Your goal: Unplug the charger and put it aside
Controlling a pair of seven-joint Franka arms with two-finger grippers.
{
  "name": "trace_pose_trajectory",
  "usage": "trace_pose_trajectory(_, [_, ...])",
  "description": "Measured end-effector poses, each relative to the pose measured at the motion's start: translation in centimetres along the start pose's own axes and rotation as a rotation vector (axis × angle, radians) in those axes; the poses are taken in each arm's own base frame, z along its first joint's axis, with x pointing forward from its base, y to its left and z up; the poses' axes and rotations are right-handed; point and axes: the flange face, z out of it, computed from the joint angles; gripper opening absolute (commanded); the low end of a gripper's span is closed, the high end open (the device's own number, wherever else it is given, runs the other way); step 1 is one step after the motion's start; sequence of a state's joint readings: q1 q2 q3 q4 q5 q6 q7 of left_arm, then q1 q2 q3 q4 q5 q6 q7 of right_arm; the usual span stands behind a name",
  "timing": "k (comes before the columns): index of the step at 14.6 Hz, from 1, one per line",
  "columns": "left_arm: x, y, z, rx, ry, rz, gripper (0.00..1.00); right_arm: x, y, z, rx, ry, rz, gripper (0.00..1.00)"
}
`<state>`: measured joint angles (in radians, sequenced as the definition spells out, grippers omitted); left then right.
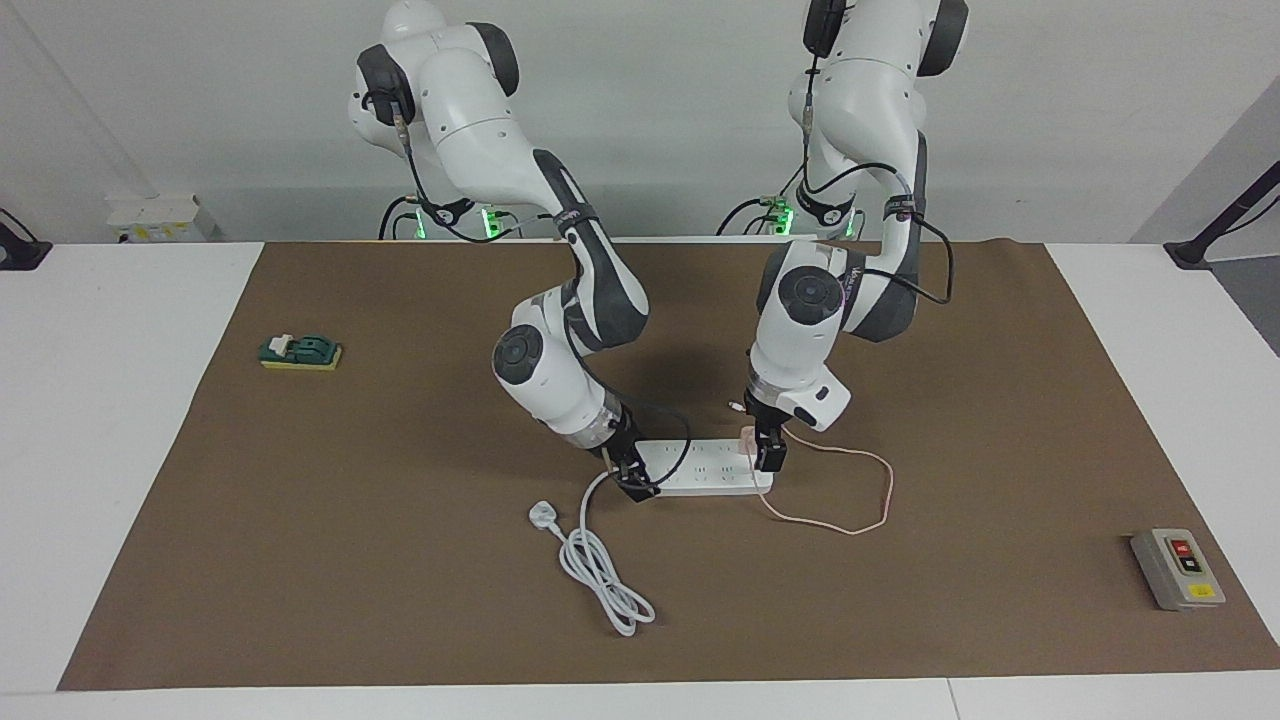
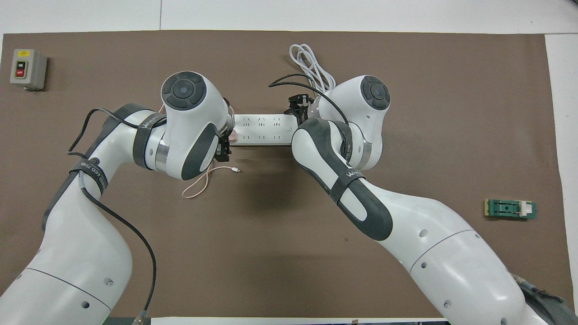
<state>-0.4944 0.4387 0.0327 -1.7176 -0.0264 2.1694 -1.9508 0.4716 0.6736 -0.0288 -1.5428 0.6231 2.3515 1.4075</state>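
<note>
STEP: unplugging judged in hand | left gripper (image 1: pixel 768 455) at frame centre, jaws spread about the small pale pink cube charger (image 1: pixel 746 437), seated in the long white plastic power strip (image 1: pixel 700 470) | NEXT: closing, straight lift | right gripper (image 1: pixel 632 482) on strip end, fingers open | HIDDEN: charger mostly covered overhead

On the desk (image 1: pixel 120 420) the power strip (image 1: pixel 700 468) lies mid-mat, the charger (image 1: pixel 746 437) sitting at its end toward the left arm — its cable (image 1: pixel 860 490) loops on the mat beside that end. The switch box (image 1: pixel 1177 568) lies farther from the robots, the green block (image 1: pixel 300 351) nearer, at opposite ends.
</note>
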Motion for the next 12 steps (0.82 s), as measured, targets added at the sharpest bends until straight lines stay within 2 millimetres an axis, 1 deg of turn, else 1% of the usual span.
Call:
trace_pose_trajectory(1, [0.0,0.0,0.0,-0.001,0.0,0.0,1.0,0.0,0.0,0.0,0.0,0.0,0.001,0.8])
trace_pose_trajectory(2, [0.0,0.0,0.0,-0.001,0.0,0.0,1.0,0.0,0.0,0.0,0.001,-0.001,0.002,0.54])
trace_pose_trajectory(4, [0.0,0.0,0.0,-0.001,0.0,0.0,1.0,0.7,0.0,0.0,0.003,-0.032,0.042,0.19])
trace_pose_trajectory(5, [0.0,0.0,0.0,-0.002,0.0,0.0,1.0,1.0,0.1,0.0,0.003,-0.048,0.06,0.03])
trace_pose_trajectory(6, [0.0,0.0,0.0,-0.002,0.0,0.0,1.0,1.2,0.1,0.0,0.004,-0.055,0.069,0.0])
trace_pose_trajectory(12, [0.0,0.1,-0.1,-0.01,-0.003,0.0,1.0,1.3,0.2,0.0,0.006,-0.06,0.079,0.0])
